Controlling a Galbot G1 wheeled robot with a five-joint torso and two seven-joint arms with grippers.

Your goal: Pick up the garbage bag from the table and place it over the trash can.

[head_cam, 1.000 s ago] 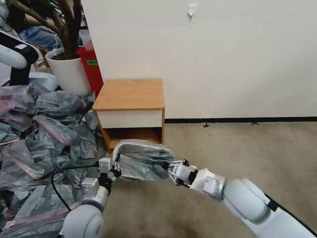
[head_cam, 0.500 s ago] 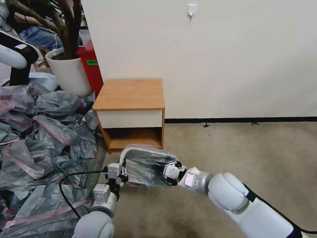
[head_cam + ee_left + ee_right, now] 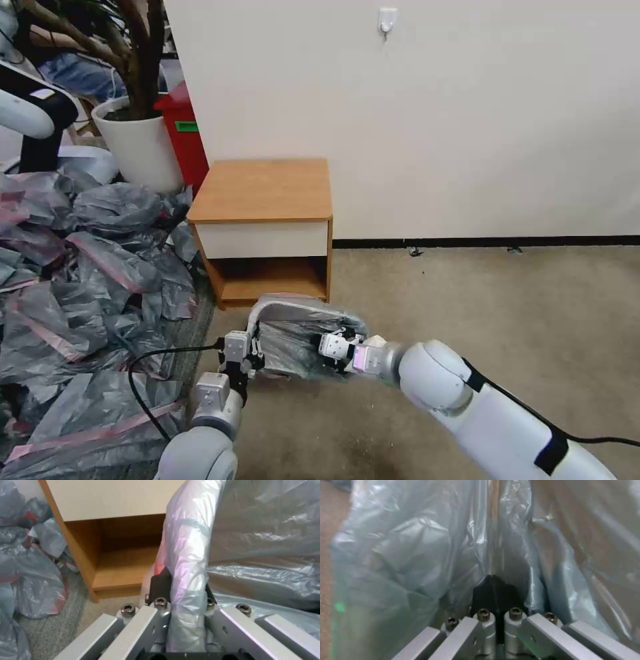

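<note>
While the bag [image 3: 300, 333] covers the can before the table [image 3: 263, 190], the left gripper [image 3: 248, 352] pinches its edge and the closed right gripper [image 3: 327, 347] presses on the film inside its opening.

Both arms are extended forward and low, the wrists angled toward each other. The left gripper [image 3: 241, 348] is seen with its black pads [image 3: 161, 582] pressed against a thick fold of plastic held between them. The right gripper [image 3: 331, 347] is closed, its pads [image 3: 495, 590] meeting tip to tip on thin film.
</note>
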